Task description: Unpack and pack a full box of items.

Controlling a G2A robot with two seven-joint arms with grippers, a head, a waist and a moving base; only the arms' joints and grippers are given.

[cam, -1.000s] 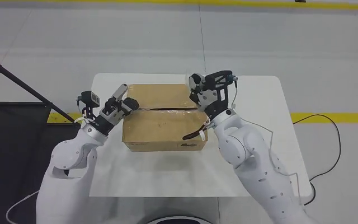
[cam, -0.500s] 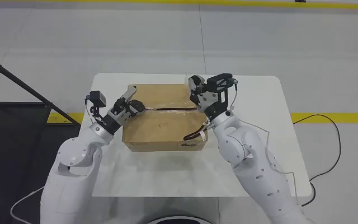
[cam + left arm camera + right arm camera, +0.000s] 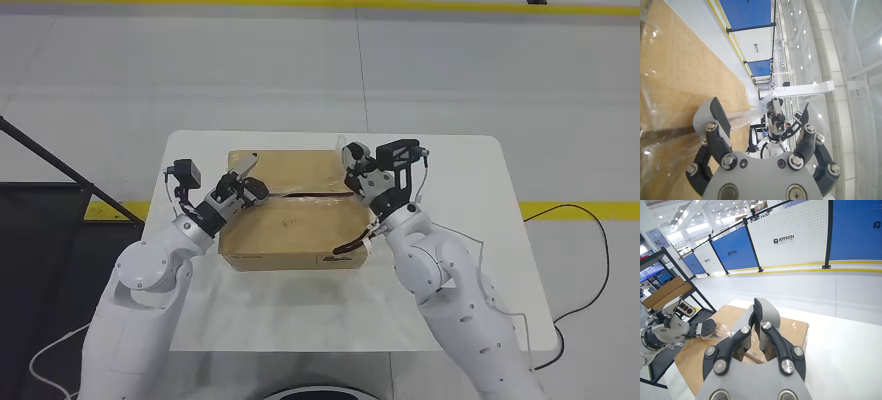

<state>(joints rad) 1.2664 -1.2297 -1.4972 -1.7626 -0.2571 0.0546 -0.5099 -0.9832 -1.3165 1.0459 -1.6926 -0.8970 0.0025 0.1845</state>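
Top view: cardboard box (image 3: 290,232) sits at the centre of the desk (image 3: 460,200), flaps down, seam (image 3: 300,193) running 9 to 3 o'clock across the lid. My left pincer (image 3: 245,185) is at the box's 9 o'clock end, over the lid edge. My right pincer (image 3: 348,158) is at about 1 o'clock of the box, held above the lid.

Left wrist view: left pincer spread wide, holding nothing. One ribbed black rubber pad (image 3: 720,115) lies low against the lid, just beside the clear tape strip (image 3: 745,116). I read that as bracing the box so it doesn't lift or slide while the tape comes off. The tape stretches taut off the lid up to the right pincer, which has a crumpled wad of it at its tips.

Right wrist view: right pincer fingers pressed together, almost no gap, pinching the tape end. That's judged mostly from the left wrist view, since the film is hard to see between the pads here.

Materials: box is matte brown card with square edges, stiff enough to brace on. Tape is thin glossy film, wrinkled and glinting; likely sticky and stretchy, could tear. Desk top is smooth white, probably slippery, hence the hold-down. Pincer fingers are grey shells with black ribbed pads.

Stage: unsealing, unpacking not begun, contents hidden.
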